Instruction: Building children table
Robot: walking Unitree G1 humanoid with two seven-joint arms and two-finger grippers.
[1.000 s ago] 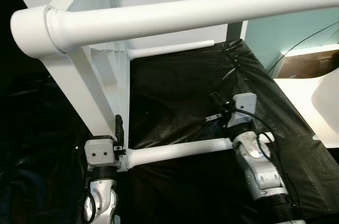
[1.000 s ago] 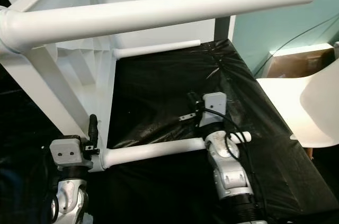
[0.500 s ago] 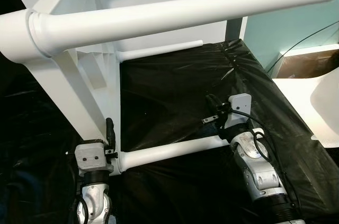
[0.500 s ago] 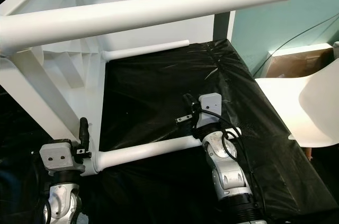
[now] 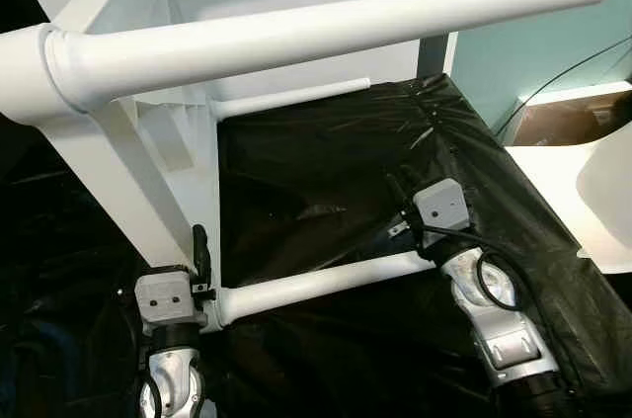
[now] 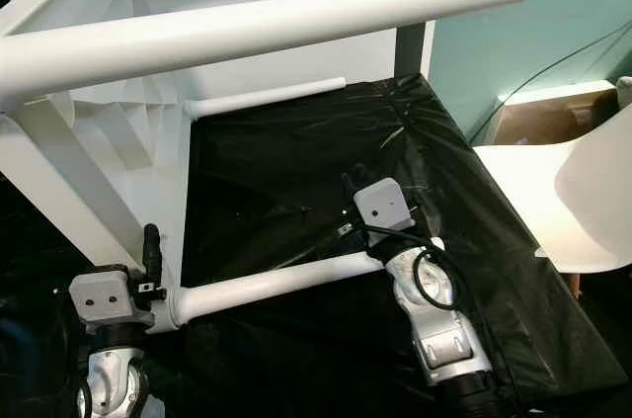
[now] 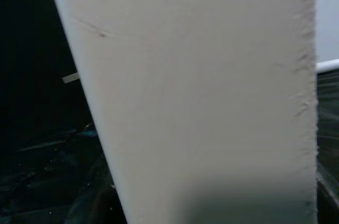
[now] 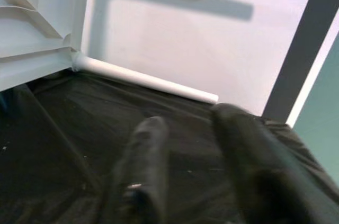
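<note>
Your white table (image 5: 128, 181) lies tipped on its side on a black-sheeted surface (image 5: 326, 191), its top standing upright at the surface's left edge. Three legs are already in their sockets and point rightward: one high and close to the head camera (image 5: 326, 28), one low along the near edge (image 5: 316, 285), and one at the far edge by the wall (image 5: 291, 97). A fourth leg cannot be made out, so you cannot tell whether fitting is finished; as a judgement, the build looks mostly done, with checking the joints and setting the table upright left.

Your left gripper (image 5: 200, 258) sits at the near left corner, just beside the socket of the low leg; one black finger stands up against the frame, and whether it clamps anything cannot be told. The left wrist view is pressed close to a white panel (image 7: 201, 97).

Your right gripper (image 8: 198, 171) rests above the free end of the low leg, fingers parted with nothing between them, aimed across the sheet at the far leg.

A white chair (image 6: 563, 191) and a cardboard box (image 5: 573, 117) stand off the right edge.
</note>
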